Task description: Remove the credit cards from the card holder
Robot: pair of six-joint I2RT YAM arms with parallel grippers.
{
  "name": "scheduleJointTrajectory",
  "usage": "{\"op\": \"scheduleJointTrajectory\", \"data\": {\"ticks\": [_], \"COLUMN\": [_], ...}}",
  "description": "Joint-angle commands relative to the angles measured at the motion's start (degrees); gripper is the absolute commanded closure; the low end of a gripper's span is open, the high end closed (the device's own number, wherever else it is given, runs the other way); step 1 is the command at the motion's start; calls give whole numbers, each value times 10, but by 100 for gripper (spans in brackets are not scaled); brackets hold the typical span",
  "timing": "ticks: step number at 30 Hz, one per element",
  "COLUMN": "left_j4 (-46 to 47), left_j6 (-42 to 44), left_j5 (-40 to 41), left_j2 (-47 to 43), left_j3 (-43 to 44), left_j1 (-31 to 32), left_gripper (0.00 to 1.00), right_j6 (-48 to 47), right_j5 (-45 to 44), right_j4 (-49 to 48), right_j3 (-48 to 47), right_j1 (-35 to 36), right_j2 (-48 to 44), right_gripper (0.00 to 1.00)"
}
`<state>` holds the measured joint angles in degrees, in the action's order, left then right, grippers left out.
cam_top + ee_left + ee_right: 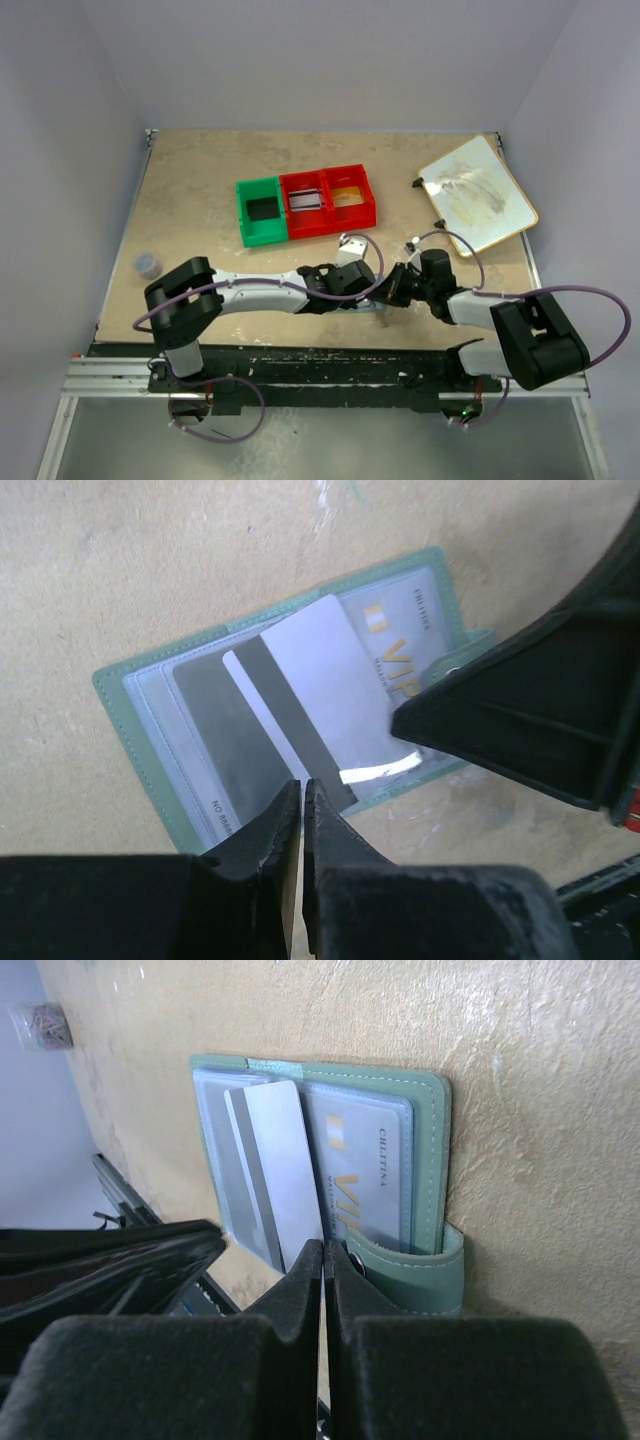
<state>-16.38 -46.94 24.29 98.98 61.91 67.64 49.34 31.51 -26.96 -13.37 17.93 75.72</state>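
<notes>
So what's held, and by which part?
Left gripper seems to pinch the striped card by its corner; right gripper, shut, presses the card holder near its tab.

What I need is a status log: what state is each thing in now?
Grey-green bifold card holder: open flat, inside up.
Silver card with dark stripe: askew across the holder, not yet clear of it.
Pale VIP card: tucked inside the holder.
Dark grey card: tucked inside, partly under the silver card.
Left fingers: shut, at the silver card's edge.
Right fingers: shut, by the snap tab.
</notes>
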Motion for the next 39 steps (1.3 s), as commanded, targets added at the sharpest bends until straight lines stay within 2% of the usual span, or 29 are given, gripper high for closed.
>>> {"op": "scheduleJointTrajectory", "data": {"ticks": [1, 6, 12, 14, 21, 25, 27, 28, 33, 39], "left_j4": [-6, 1, 11, 12, 11, 5, 0, -4, -11, -15], "left_j6": [-18, -29, -29, -27, -24, -25, -24, -25, -24, -22], "left_j5": [-5, -3, -7, -7, -5, 4, 9, 13, 25, 34], "left_j2": [36, 48, 52, 50, 46, 41, 38, 36, 18, -9], "left_j3": [3, -25, -43, -45, -50, -47, -44, -42, -42, -48], "left_j1": [-1, 0, 0, 0, 0, -1, -3, -4, -10, -14], "left_gripper": [100, 100, 100, 100, 100, 100, 100, 100, 100, 100], "right_j6": [9, 17, 35, 41, 62, 50, 45, 48, 3, -62], "right_j5": [14, 46, 61, 71, 69, 63, 84, 85, 13, -85], "right_j4": [-22, -75, -148, -177, -255, -247, -226, -214, -45, 176], "right_j3": [15, 20, 24, 22, 4, -1, 1, 4, 0, -58], "right_j1": [-2, -2, -2, -2, 0, 2, 2, -1, -7, -13], "right_j2": [-6, 7, 37, 56, 128, 122, 112, 102, -10, -157], "right_gripper": [100, 98, 79, 77, 77, 87, 98, 100, 100, 100]}}
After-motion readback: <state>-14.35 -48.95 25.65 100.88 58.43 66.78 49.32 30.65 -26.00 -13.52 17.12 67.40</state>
